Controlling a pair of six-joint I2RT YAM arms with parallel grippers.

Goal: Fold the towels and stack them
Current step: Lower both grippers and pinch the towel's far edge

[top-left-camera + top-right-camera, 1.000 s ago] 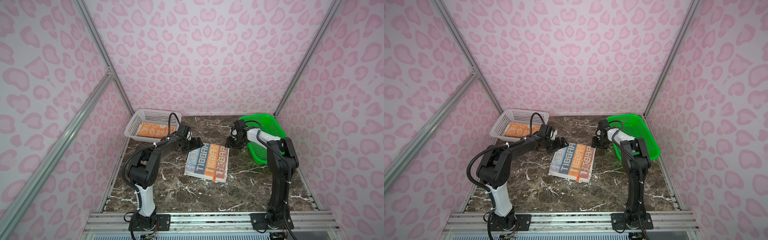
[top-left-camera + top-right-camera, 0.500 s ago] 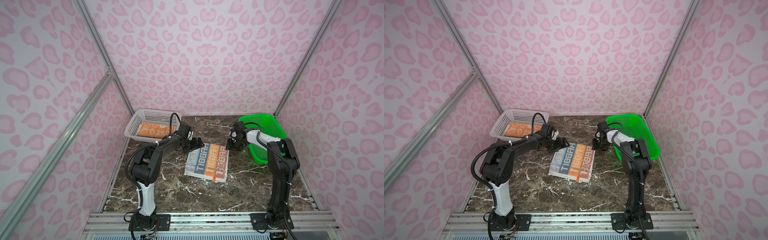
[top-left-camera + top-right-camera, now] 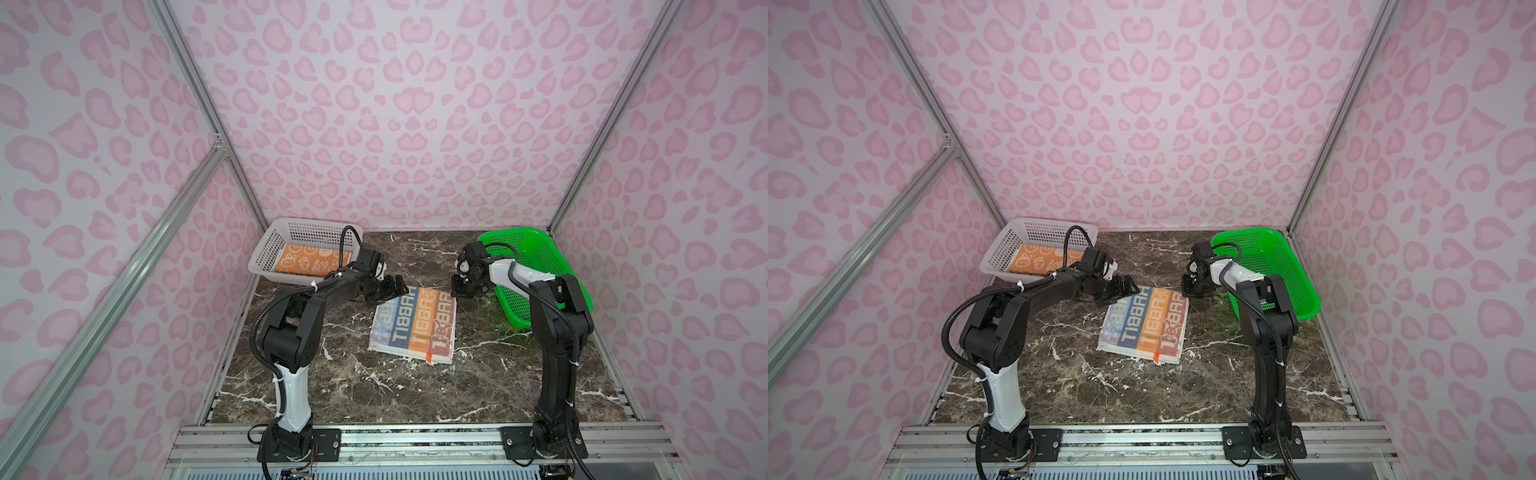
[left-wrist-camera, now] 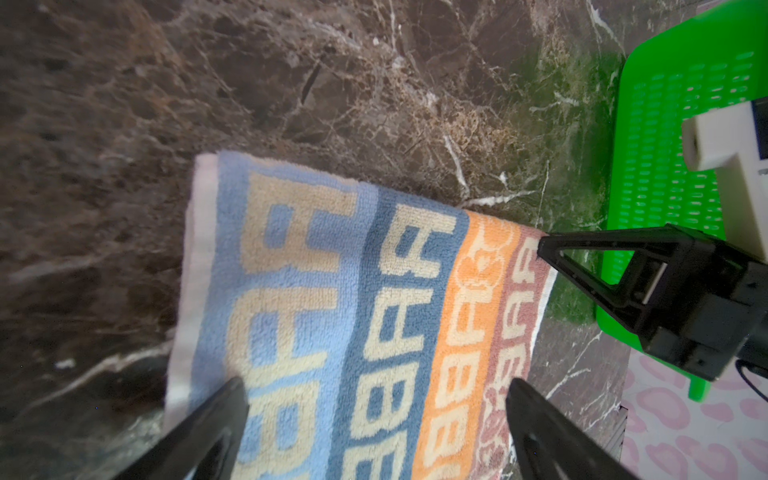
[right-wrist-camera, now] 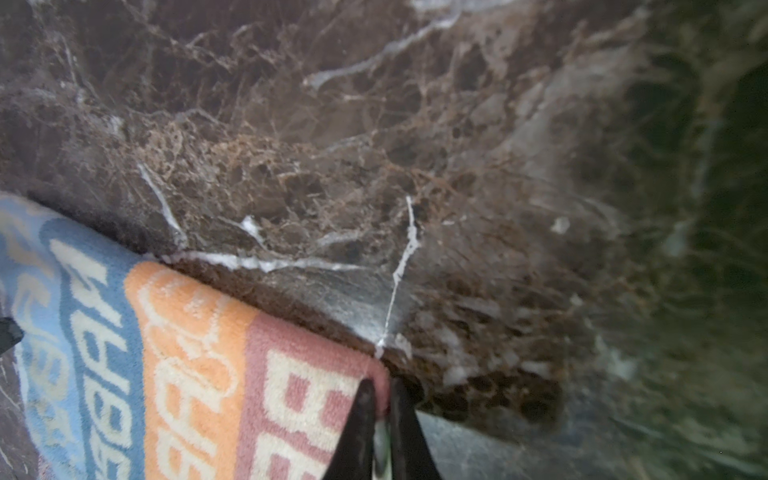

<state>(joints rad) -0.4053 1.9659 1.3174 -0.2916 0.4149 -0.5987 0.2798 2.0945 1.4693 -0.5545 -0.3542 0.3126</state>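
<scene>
The striped towel (image 3: pixel 415 324) lies flat near the middle of the dark marble surface (image 3: pixel 374 390), its bands of light blue, dark blue, orange and dusty pink running from far to near (each band carries cream block letters). A second, orange towel (image 3: pixel 309 261) with bunny prints sits inside the white basket (image 3: pixel 266 253) at the far left. The green basket (image 3: pixel 536 257) stands at the far right, just beside the right arm (image 3: pixel 515 272).

The right arm reaches down to the towel's far right corner. Its jaws are clenched there, and in the right wrist view the fingertips (image 5: pixel 361 428) meet on the edge of the pink band, pinching that corner. The left wrist view shows the same black tip touching the pink corner of the striped towel (image 4: pixel 332 311).

The left arm (image 3: pixel 332 289) stretches low across from the left to the towel's far left corner. Its jaws stand released and wide apart, and its fingers (image 4: pixel 208 436) straddle the cloth, one by the white hem and one past the pink band. Whether they touch the towel I cannot tell.
</scene>
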